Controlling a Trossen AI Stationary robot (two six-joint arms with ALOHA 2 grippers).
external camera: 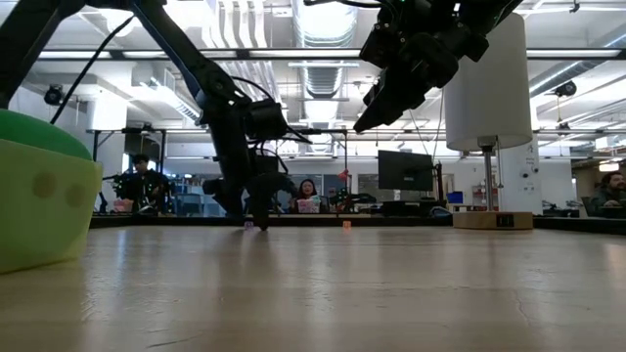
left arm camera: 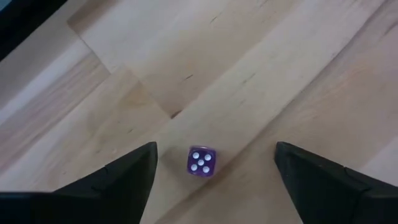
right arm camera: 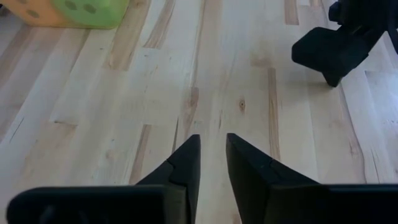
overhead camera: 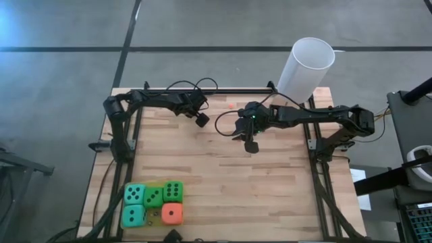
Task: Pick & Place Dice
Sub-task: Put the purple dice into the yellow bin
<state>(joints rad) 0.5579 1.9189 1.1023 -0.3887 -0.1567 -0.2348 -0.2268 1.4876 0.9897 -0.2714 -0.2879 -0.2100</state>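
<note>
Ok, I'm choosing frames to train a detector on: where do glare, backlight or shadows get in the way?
High view: a bright glare patch on the floor in the top left corner; the table is evenly lit. Low view: the ceiling lights backlight the arms into dark shapes. Left wrist view: even light, no glare on the purple die.

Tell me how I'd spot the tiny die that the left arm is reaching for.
Start at the bare wooden table and find the left arm's gripper near its far edge. On the wood between its open jaws lies a tiny translucent purple die with white pips, five up. The big soft dice at the near edge have darker pips.
</note>
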